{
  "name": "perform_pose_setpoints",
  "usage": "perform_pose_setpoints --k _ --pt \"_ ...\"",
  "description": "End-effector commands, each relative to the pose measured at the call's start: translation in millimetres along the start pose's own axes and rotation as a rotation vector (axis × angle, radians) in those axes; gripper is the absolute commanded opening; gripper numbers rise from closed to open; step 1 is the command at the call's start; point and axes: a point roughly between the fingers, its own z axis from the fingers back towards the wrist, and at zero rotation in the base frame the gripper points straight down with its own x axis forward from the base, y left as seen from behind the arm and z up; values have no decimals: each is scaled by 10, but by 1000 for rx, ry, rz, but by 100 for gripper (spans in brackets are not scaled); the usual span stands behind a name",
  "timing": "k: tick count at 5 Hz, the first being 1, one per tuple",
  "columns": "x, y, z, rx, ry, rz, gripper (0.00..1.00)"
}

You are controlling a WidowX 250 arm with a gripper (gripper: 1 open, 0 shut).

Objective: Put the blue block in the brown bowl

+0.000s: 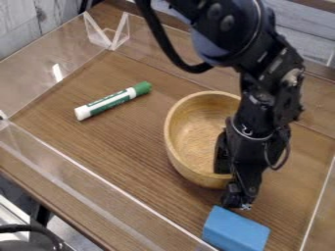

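My black claw (241,199) points straight down at the near right of the wooden table (92,147), its fingertips low by the surface, just past the near outer wall of the round light-brown wooden bowl (210,137). The jaws stand wide apart and hold nothing.

The small bright blue foam block (237,232) lies flat on the table just in front of my fingertips, toward the near edge, close to them but apart as far as I can tell. It sits outside the bowl, beside its near wall, and the bowl's hollow looks empty.

So I judge the task barely begun: the block is neither gripped nor lifted. What is left is nearly everything: bring my open claw over the block, close on it, raise it above the thick rim, carry it over the hollow and let go.

The green-and-white marker pen (113,100) lies well off to the left, out of the way.
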Motion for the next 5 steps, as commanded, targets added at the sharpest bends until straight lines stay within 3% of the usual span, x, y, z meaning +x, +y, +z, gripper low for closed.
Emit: perform_pose_setpoints --k 1,5 --pt "24 -39 -6 3 -8 -13 100" --pt "40 -153 4 0 -29 -11 100"
